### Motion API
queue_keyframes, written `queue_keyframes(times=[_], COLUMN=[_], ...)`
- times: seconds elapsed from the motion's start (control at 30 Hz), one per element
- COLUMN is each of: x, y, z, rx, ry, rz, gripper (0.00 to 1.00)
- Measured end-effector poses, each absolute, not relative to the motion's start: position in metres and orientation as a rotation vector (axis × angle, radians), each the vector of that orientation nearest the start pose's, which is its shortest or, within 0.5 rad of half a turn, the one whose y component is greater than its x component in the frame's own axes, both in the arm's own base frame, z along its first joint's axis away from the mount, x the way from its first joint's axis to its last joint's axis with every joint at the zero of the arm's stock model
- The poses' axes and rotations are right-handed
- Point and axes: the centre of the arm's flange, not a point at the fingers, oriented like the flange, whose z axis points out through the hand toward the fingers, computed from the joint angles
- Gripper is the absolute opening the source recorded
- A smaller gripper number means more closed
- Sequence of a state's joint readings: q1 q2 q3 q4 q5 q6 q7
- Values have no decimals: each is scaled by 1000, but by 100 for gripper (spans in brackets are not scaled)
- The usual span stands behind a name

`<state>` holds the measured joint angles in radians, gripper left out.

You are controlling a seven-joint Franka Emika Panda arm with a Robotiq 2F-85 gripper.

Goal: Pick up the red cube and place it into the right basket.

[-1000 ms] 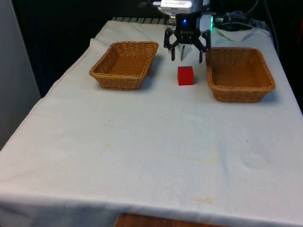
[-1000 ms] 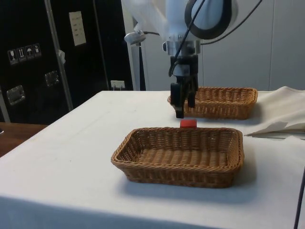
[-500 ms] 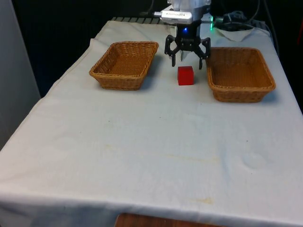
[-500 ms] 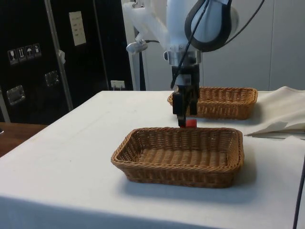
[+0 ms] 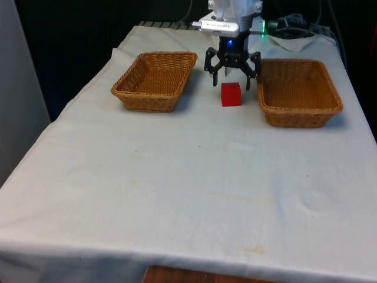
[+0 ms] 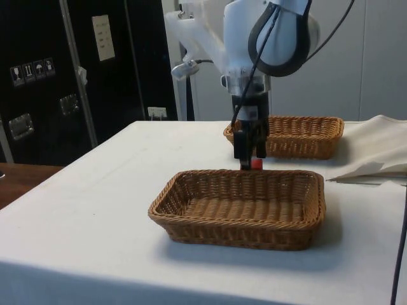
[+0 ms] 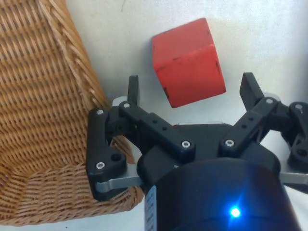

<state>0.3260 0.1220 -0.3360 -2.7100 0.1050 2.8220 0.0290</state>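
A red cube (image 5: 231, 94) rests on the white cloth between two wicker baskets. My gripper (image 5: 232, 75) hangs open just behind and slightly above it, fingers pointing down. In the wrist view the red cube (image 7: 188, 61) lies just ahead of the spread fingertips (image 7: 133, 88), not between them. The basket (image 5: 297, 92) at the front view's right stands close beside the cube. In the side view the gripper (image 6: 248, 151) covers most of the cube (image 6: 257, 163), beyond the near basket (image 6: 241, 207).
A second wicker basket (image 5: 155, 80) stands at the front view's left, holding nothing. In the wrist view a basket's woven wall (image 7: 43, 120) is very near one finger. A crumpled white cloth (image 6: 375, 147) lies at the table's far end.
The gripper has come almost straight down toward the red cube, staying open. The cube and both baskets have not moved.
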Motion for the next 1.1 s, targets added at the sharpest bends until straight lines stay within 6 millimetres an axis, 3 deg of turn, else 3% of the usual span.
queue_keyframes(times=[0.7,1.1], x=[403,408], y=[-15,-3], z=[187,181], rx=[-3147,-3155], ry=[215,173], rz=[16,28], gripper=[100,100])
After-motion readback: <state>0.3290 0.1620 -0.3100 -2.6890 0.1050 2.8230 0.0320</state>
